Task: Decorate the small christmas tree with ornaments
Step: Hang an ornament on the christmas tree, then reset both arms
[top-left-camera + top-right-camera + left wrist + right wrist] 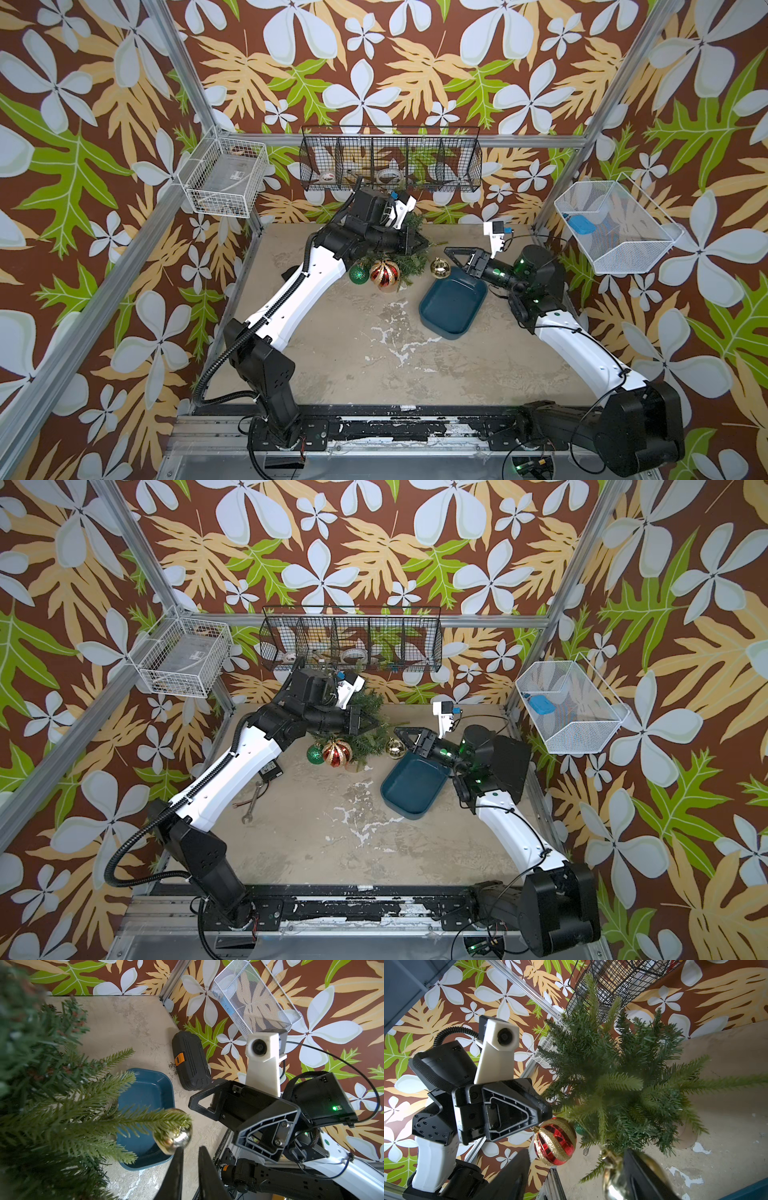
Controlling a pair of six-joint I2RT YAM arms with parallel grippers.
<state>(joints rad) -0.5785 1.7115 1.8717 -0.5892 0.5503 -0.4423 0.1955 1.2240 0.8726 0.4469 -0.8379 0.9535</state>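
Observation:
The small christmas tree [411, 262] [365, 742] stands at the back middle of the table. On its near side hang a green ornament [358, 274] and a red and gold striped ornament [385, 274] [555, 1140]. A gold ornament [439, 268] [174, 1138] hangs from a branch tip on its right. My left gripper [420, 245] [191, 1148] is beside the tree, clear of the branches; its jaws stand a narrow gap apart with nothing between them. My right gripper [451, 254] [577, 1151] is open just right of the gold ornament [612, 1180], which sits against one finger's inner face.
An empty dark blue tray [428, 320] [145, 1088] lies under the right gripper. A black case [191, 1061] lies by the right wall. A wrench [253, 802] and a small black box [270, 771] lie under the left arm. Wire baskets [390, 158] [224, 183] [615, 226] hang on the walls.

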